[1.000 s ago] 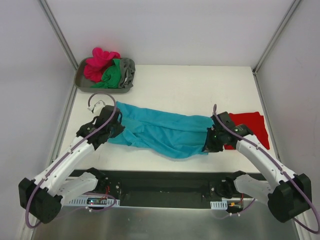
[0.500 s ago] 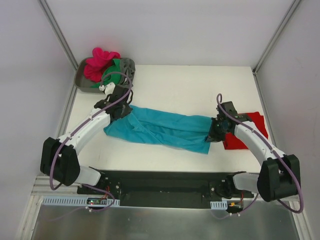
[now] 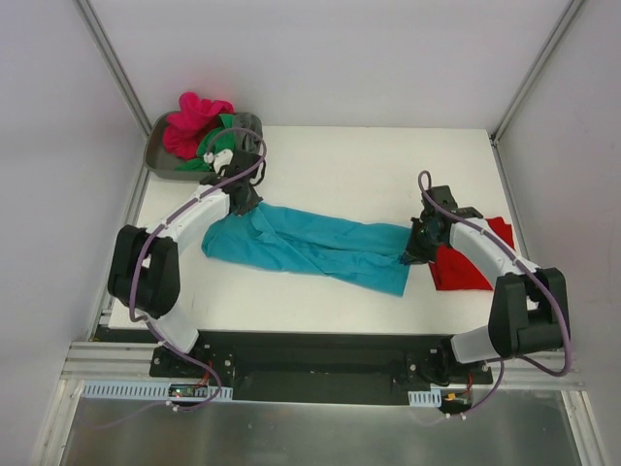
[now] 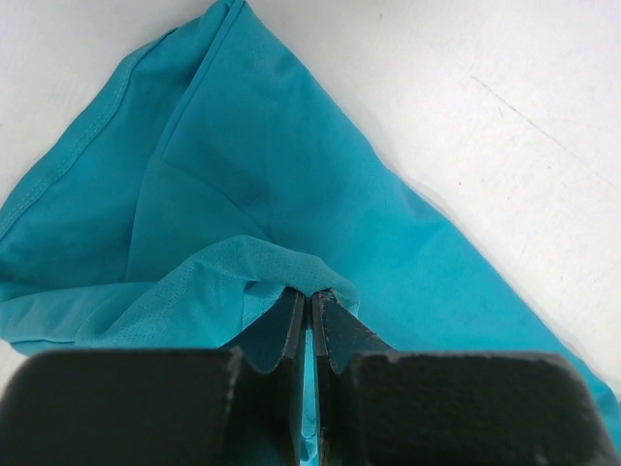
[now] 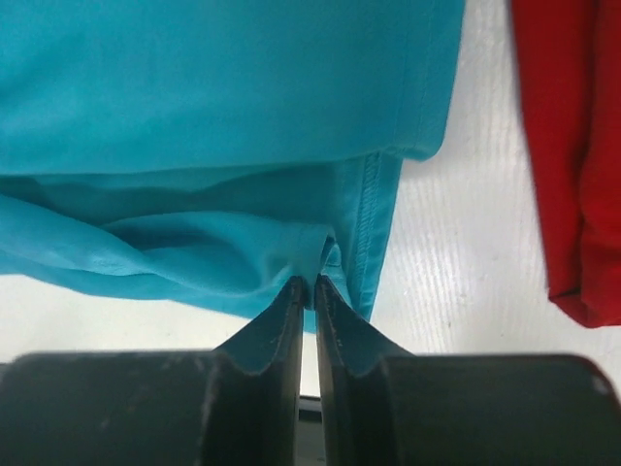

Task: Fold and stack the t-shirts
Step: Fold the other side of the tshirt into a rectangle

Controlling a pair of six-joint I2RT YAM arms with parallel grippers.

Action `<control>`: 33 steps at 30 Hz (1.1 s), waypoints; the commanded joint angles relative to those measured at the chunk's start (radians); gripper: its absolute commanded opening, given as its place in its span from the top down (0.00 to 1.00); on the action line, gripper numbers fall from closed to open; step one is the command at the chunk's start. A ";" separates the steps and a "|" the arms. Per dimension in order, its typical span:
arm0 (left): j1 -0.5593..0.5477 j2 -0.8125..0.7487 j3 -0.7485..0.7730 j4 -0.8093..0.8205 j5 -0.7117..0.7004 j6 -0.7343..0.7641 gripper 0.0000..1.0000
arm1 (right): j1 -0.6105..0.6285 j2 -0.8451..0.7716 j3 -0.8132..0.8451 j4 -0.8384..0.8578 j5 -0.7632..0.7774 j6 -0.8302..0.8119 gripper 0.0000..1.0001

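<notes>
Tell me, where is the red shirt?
From above, the red t-shirt lies at the right of the table, beside the teal t-shirt, partly under the right arm.

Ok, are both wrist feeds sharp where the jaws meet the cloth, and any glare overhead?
Left wrist: teal cloth t-shirt sharp, hem stitching readable; left gripper body blurred near the lens. Right wrist: seam crisp at the right gripper, finger bases dark and soft. Top external: even light, no glare on the white table.

white table (image 3: 369,165), plain pale walls (image 3: 340,58), grey metal corner posts (image 3: 112,58)
</notes>
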 commanded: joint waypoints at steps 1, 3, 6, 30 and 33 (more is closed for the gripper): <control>0.023 0.070 0.079 0.016 0.001 0.014 1.00 | -0.015 0.032 0.045 0.048 0.070 -0.032 0.86; 0.032 0.101 0.094 0.016 0.016 0.008 0.99 | -0.015 0.046 0.042 0.076 0.115 -0.035 0.78; 0.038 0.125 0.107 0.016 0.053 0.012 0.69 | -0.015 0.051 0.041 0.098 0.133 -0.042 0.69; 0.003 -0.198 -0.264 0.122 0.374 0.026 0.01 | 0.210 -0.144 -0.074 0.311 -0.258 -0.179 0.04; 0.003 -0.145 -0.246 0.141 0.404 0.020 0.01 | 0.226 -0.077 -0.073 0.319 -0.240 -0.162 0.04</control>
